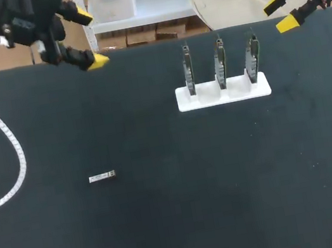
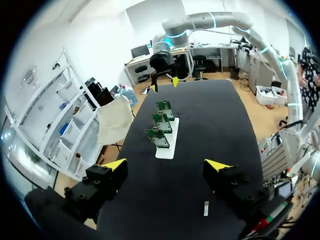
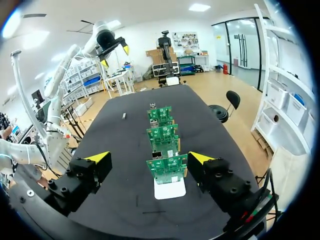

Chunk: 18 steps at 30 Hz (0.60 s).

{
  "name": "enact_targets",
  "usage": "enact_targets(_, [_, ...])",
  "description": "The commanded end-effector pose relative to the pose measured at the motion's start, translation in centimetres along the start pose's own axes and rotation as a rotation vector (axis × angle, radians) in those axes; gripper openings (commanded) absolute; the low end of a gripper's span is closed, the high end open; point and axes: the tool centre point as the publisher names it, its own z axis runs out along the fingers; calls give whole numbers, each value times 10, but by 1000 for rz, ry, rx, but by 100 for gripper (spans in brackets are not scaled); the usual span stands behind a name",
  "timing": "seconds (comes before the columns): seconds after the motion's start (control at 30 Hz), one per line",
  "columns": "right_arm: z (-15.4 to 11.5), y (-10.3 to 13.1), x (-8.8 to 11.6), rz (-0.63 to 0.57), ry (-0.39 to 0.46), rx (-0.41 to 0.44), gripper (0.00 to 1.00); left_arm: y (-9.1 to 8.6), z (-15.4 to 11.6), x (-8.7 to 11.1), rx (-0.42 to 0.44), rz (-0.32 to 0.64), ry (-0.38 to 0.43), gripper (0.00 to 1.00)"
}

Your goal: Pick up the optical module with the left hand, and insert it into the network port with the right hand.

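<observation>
The optical module, a small silver bar, lies flat on the black table at the left of centre; it also shows under and slightly beside my left gripper's finger as optical module and far off as optical module. Three green boards with network ports stand upright in a white holder at the back right. My left gripper hangs open high over the table's back left corner, well away from the module. My right gripper hangs open above the back right edge, beyond the boards. Both hold nothing.
A white ribbed cable from my left arm drapes over the table's left side. The boards in the white holder stand in a row ahead of my left gripper.
</observation>
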Motion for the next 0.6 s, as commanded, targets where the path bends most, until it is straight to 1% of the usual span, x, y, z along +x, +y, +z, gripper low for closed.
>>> enact_targets(0.03, [0,2,0,-1,0,6,100,1,23,-10,41,17,81,100])
enact_targets(0.07, [0,2,0,-1,0,6,100,-3,25,-4,50,18,96,100])
enact_targets(0.1, [0,2,0,-1,0,6,100,-5,26,2,48,5,120,100])
enact_targets(0.17, [0,2,0,-1,0,6,100,-11,25,13,46,-22,143,100])
enact_targets(0.23, [0,2,0,-1,0,6,100,-19,24,29,40,-53,197,100])
enact_targets(0.33, [0,2,0,-1,0,6,100,-38,19,55,34,-100,261,100])
enact_targets(0.4, [0,2,0,-1,0,6,100,-55,17,71,-2,-98,358,100])
enact_targets(0.43, [0,2,0,-1,0,6,100,-60,16,75,0,-97,380,100])
enact_targets(0.5, [0,2,0,-1,0,6,100,-77,13,89,4,-114,406,100])
enact_targets(0.57, [0,2,0,-1,0,6,100,-87,12,99,20,-122,437,100])
enact_targets(0.6, [0,2,0,-1,0,6,100,-92,10,107,23,-146,459,100])
